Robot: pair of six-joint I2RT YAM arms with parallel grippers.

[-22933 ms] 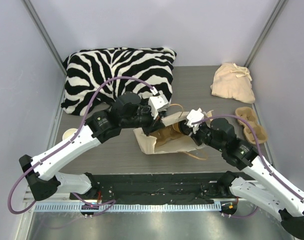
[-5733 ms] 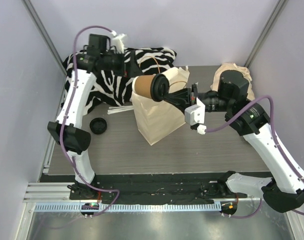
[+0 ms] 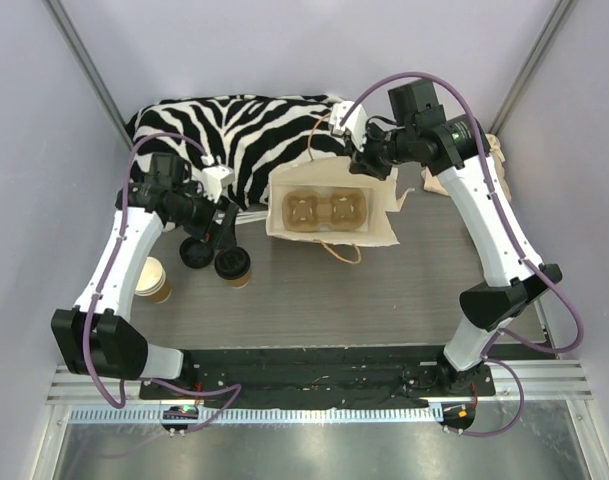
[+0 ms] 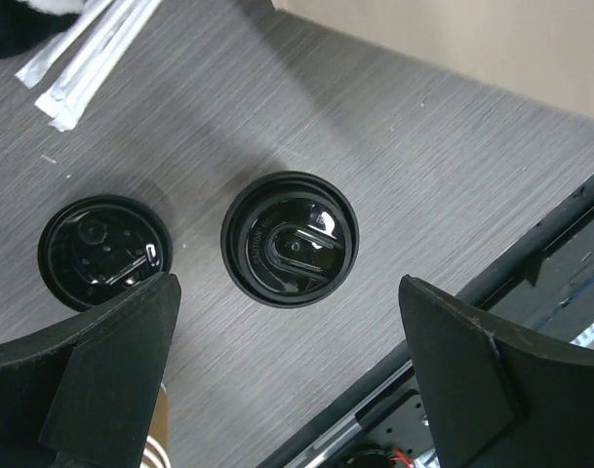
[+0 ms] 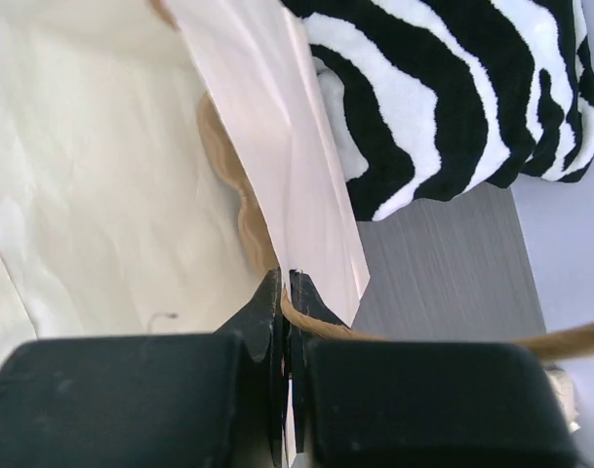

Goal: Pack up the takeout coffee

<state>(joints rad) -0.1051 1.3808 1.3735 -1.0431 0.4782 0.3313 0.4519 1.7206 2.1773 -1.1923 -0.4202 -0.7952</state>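
The takeout coffee (image 3: 234, 268) is a brown paper cup with a black lid, standing on the table left of the paper bag (image 3: 379, 228). From above, in the left wrist view, only its lid shows (image 4: 290, 239). My left gripper (image 3: 222, 238) (image 4: 287, 292) hovers over it, open wide, one finger on each side and apart from it. The bag's mouth faces up, with a brown two-slot carrier (image 3: 324, 210) inside. My right gripper (image 3: 364, 165) (image 5: 287, 281) is shut on the bag's far right rim (image 5: 277, 117), beside the cord handle (image 5: 570, 339).
A loose flat black lid (image 3: 196, 252) (image 4: 103, 252) lies just left of the lidded cup. A brown cup with a white top (image 3: 152, 280) stands nearer the left edge. White wrapped straws (image 4: 82, 58) lie by the zebra pillow (image 3: 254, 130). A beige cloth (image 3: 492, 150) is at the back right.
The right gripper no longer holds a cup over the bag; it has shut on the bag's rim. The left arm came down from the pillow to above the lidded cup.
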